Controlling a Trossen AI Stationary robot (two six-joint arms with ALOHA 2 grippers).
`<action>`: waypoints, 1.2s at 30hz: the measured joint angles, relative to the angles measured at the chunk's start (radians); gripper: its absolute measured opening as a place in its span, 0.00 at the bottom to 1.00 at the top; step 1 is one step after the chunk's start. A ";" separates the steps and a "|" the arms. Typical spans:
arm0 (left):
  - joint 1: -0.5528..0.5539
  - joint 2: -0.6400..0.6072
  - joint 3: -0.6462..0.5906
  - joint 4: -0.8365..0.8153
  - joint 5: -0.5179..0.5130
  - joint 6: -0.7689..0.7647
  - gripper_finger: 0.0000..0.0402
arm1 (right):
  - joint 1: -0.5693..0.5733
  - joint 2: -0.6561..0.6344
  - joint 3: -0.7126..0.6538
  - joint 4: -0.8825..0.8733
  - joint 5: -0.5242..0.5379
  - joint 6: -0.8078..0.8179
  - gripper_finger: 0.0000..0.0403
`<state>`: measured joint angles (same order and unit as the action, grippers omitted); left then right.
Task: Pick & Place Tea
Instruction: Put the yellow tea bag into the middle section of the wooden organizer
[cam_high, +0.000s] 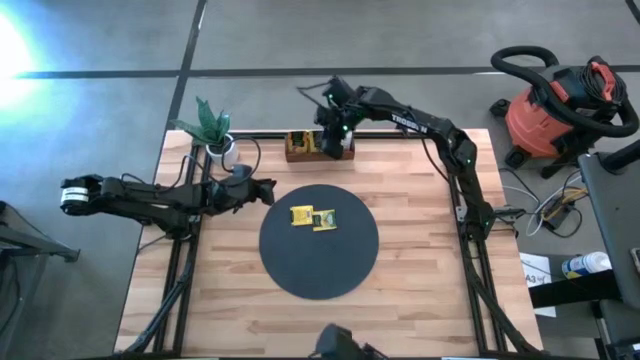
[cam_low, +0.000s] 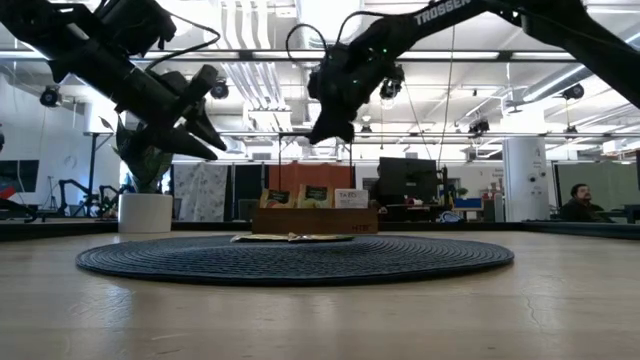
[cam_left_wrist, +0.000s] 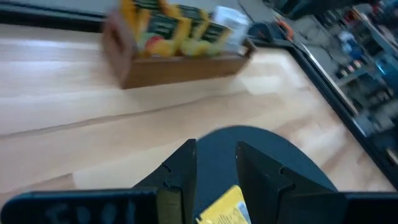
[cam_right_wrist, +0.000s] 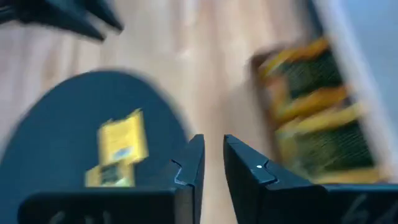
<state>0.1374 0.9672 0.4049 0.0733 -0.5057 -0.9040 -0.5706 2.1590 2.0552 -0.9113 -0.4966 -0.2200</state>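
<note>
Two dark fingers (cam_left_wrist: 180, 177) stand apart over the black round mat (cam_left_wrist: 298, 162), a yellow tea packet (cam_left_wrist: 227, 208) showing between them (wooden tray (cam_left_wrist: 180, 65) of packets beyond, on the surface (cam_left_wrist: 74, 137)).

place: workshop/lab | cues: shop vacuum (cam_high: 560, 100); exposed ceiling pipes (cam_low: 250, 40); monitor (cam_low: 405, 180); concrete floor (cam_high: 100, 40)

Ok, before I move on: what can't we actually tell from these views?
- Right claw, high view: the arm hides whether it holds a packet.
- Wooden tray, right wrist view: blurred, packets uncountable.
- Packets on the mat, low view: edge-on, number unclear.
- Left claw: nothing between its fingers.
</note>
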 joint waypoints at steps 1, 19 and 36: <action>0.000 0.004 0.000 0.014 0.021 0.027 0.26 | 0.005 0.000 -0.005 -0.042 -0.011 0.013 0.16; 0.025 0.325 0.000 0.268 0.380 0.237 0.26 | 0.208 0.000 -0.383 -0.056 -0.009 0.186 0.18; 0.027 0.456 0.030 0.372 0.579 0.240 0.26 | 0.336 -0.001 -0.528 0.256 0.032 0.422 0.16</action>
<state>0.1642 1.4235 0.4348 0.4451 0.0731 -0.6642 -0.2348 2.1578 1.5276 -0.6555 -0.4650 0.2020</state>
